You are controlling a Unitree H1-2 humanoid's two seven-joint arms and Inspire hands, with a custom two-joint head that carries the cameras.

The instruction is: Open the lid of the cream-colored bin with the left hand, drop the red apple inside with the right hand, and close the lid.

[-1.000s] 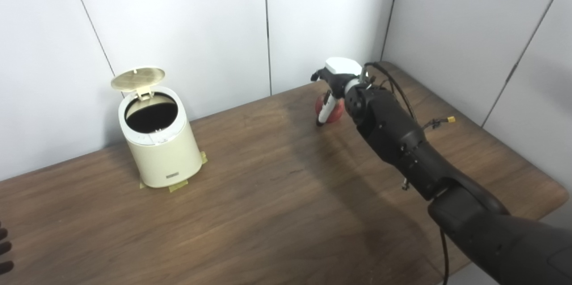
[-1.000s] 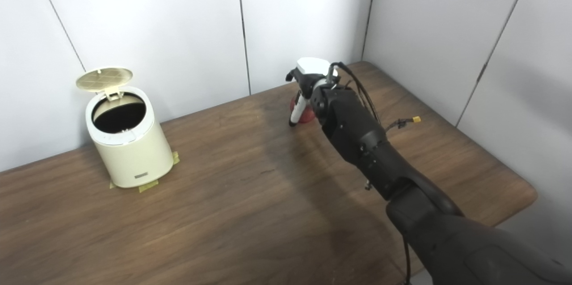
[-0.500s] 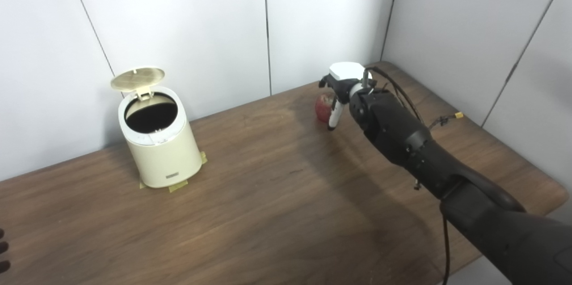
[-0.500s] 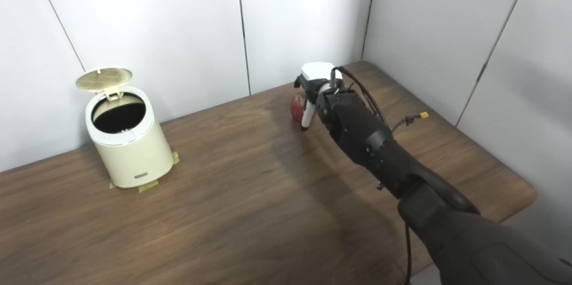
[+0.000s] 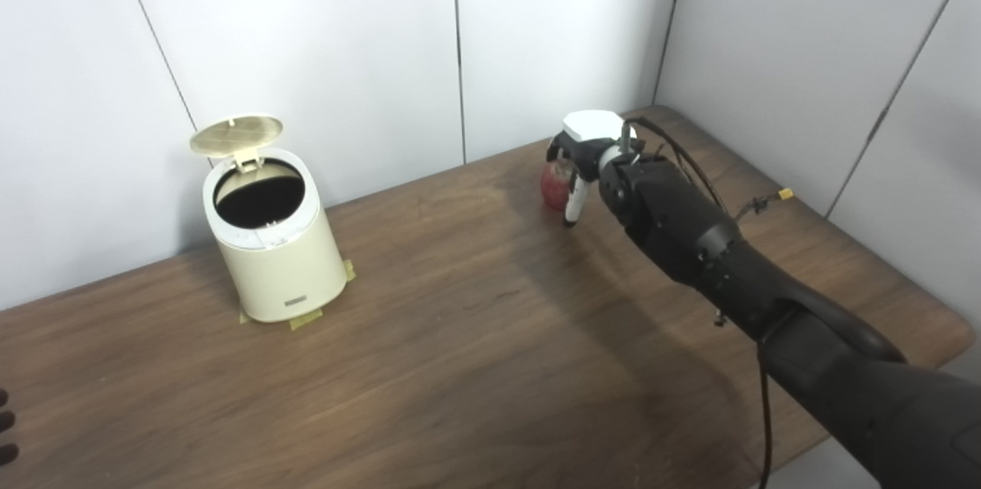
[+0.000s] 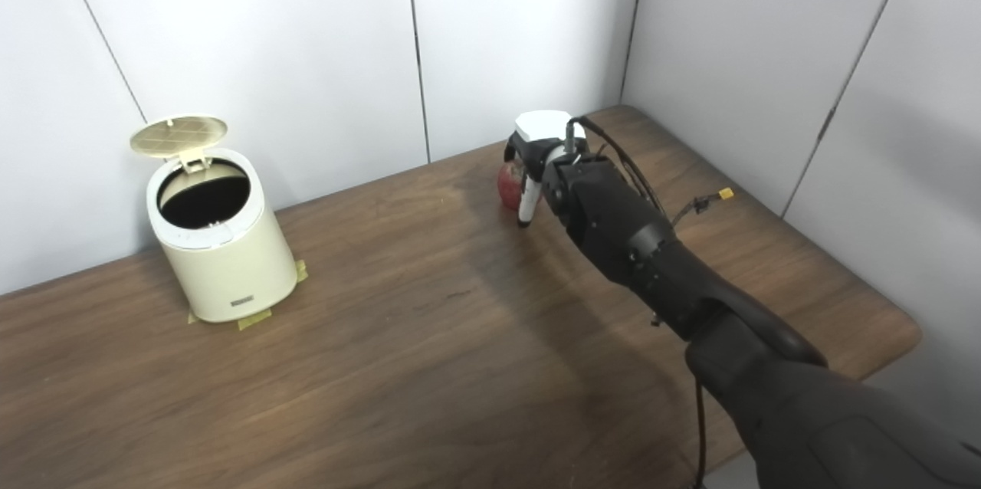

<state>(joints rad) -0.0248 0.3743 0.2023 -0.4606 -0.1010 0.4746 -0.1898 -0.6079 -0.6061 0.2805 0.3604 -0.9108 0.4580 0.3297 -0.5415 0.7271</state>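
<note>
The cream-colored bin (image 5: 277,263) stands at the back left of the table, its round lid (image 5: 236,132) tipped up and the dark inside showing. The red apple (image 5: 552,185) rests at the back right. My right hand (image 5: 585,147) sits over it, its fingers curled down on the far side and its white thumb (image 5: 574,205) against the near side, but it is not yet shut on the apple. Of my left hand (image 5: 4,428) only dark fingertips show at the bottom left edge, far from the bin.
The brown wooden table (image 5: 475,336) is bordered by white wall panels (image 5: 368,29) behind and to the right. Yellow tape (image 5: 306,318) marks the bin's base. My right forearm (image 5: 690,244) crosses the right side, with a loose cable (image 5: 766,201) beside it.
My right hand has shifted right and lowered over the apple, and its fingers are still part open around it. The bin and lid have not moved.
</note>
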